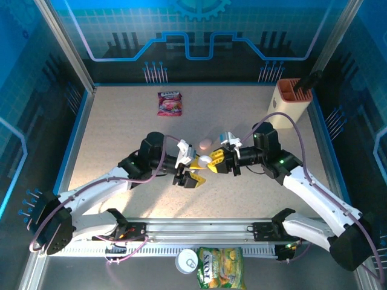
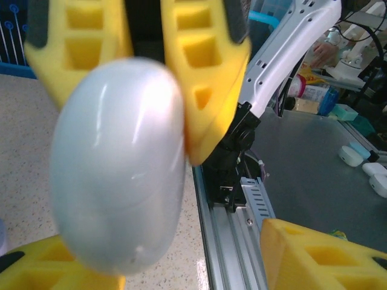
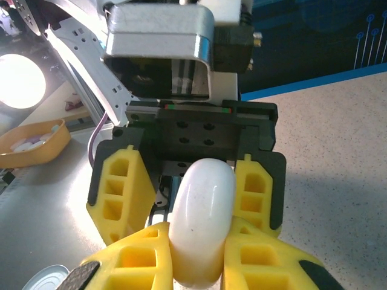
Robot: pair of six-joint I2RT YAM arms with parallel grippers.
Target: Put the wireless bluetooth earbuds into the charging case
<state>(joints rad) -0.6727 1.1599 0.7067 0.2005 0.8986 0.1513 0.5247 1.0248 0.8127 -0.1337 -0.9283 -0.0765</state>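
While my right claw clamps the case, my left claw gapes around it. Next, I'd pinch it open

The top external camera sat high above and behind the arms' bases and looked down and forward over the whole table, from near edge to far edge, from well away. The left wrist camera sat behind the left gripper and looked along it toward the table's near edge and the right arm, very close on the charging case. The right wrist camera sat behind the right gripper, pointed the opposite way, just as close. The two wrist views faced each other and shared the case and both pairs of yellow fingers. The overhead view took in that same meeting point at mid-table.
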